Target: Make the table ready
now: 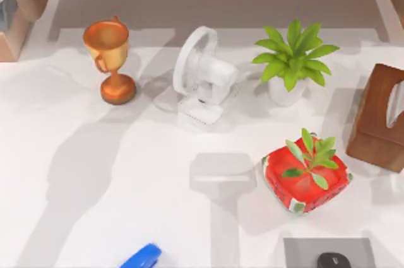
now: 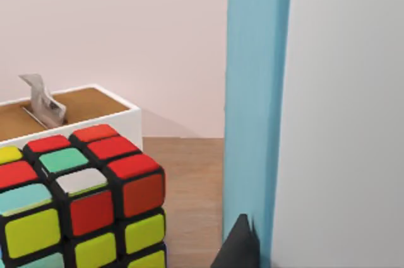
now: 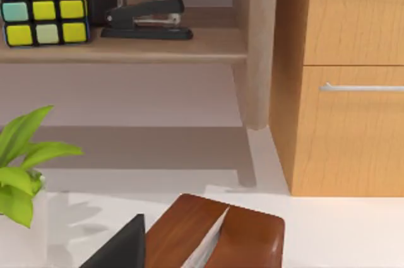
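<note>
The white bench (image 1: 126,173) spreads across the whole top view. On its far left stands a copper trophy cup (image 1: 110,60), and just right of it, near the middle, a small white desk fan (image 1: 202,82). Further right is a leafy plant in a white pot (image 1: 291,63), with a brown wooden tissue box (image 1: 382,120) at the right edge. Nearer, a red watermelon-patterned pot with a small plant (image 1: 307,173) sits right of centre. At the near edge lie a blue object (image 1: 142,257) and a dark mouse (image 1: 333,260) on a grey pad (image 1: 328,246).

The left wrist view shows a colour cube (image 2: 76,205) on a wooden shelf, a white box (image 2: 76,113) behind it, and a blue upright panel (image 2: 255,91) beside it. A dark tip of the left end effector (image 2: 240,246) shows there; whether it is released or clenched cannot be told.

The right wrist view shows a black stapler (image 3: 148,19) on the shelf, a wooden drawer unit (image 3: 344,79), and a dark tip of the right end effector (image 3: 123,246), its state likewise unclear.
</note>
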